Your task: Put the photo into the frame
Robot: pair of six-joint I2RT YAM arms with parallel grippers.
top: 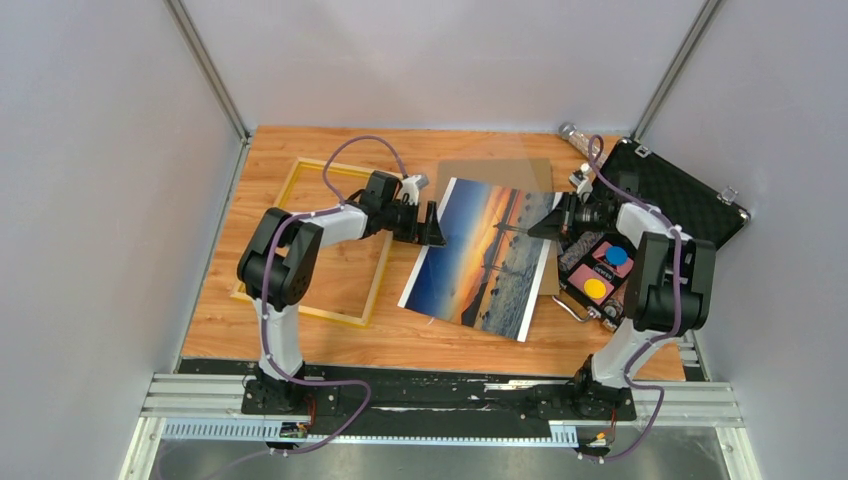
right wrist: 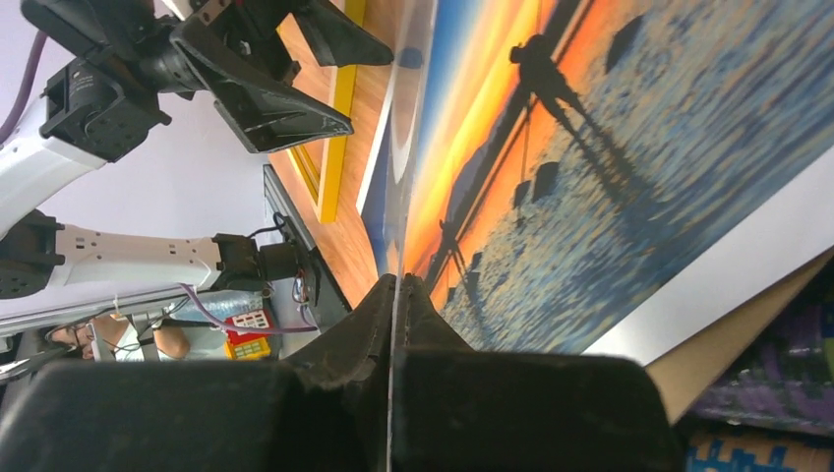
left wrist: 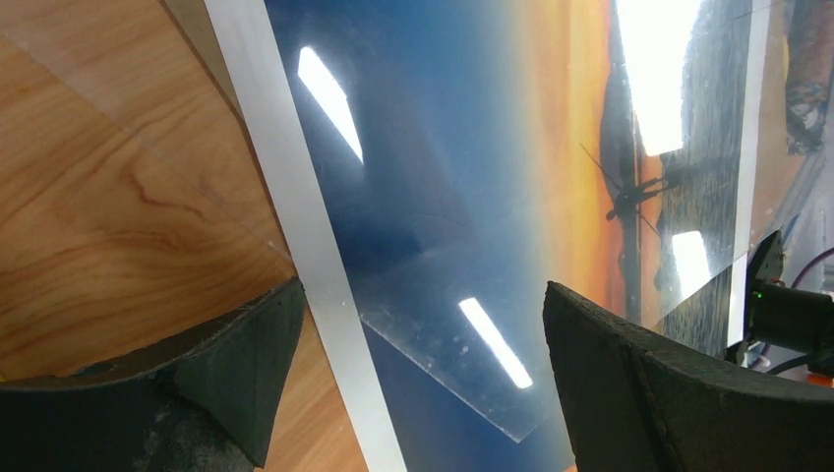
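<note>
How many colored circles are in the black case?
2. A blue circle sits farther back and a yellow circle nearer the front, both in the case beside the right arm. More may hide under that arm.

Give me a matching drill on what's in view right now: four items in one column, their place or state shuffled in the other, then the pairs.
Column one
1. left gripper
2. right gripper
3. frame
4. photo

Column two
A. shut on a thin clear sheet
B. flat on the table, left side, under the left arm
C. open, over the photo's white left edge
D. mid-table, between the two arms

Pairs: 1-C, 2-A, 3-B, 4-D
</note>
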